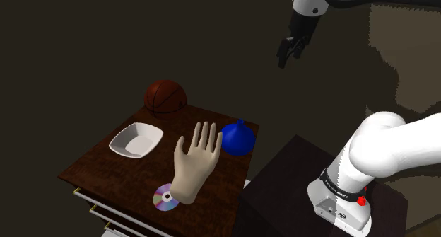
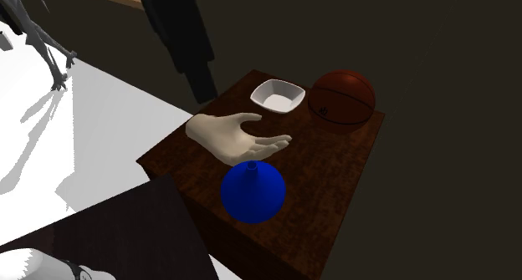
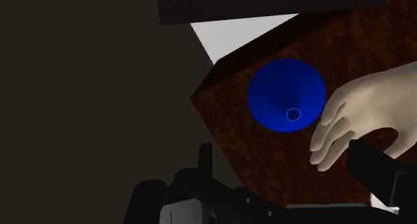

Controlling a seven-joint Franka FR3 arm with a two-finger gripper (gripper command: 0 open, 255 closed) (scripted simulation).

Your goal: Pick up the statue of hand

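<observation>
Beige hand statue (image 1: 192, 161) lies beside blue funnel (image 1: 237, 139)

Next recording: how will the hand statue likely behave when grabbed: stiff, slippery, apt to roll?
The hand statue probably stays stiff: its fingers hold a fixed curl, and it is drawn as one pale solid. Its smooth, rounded surface may slip in the gripper. Lying lengthwise on the table, it looks unlikely to roll, though a nudge might pivot it.

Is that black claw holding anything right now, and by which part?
Nothing is held. The gripper hangs high above the table, its fingers apart with nothing between them; the pale hand statue lies untouched on it.
</observation>
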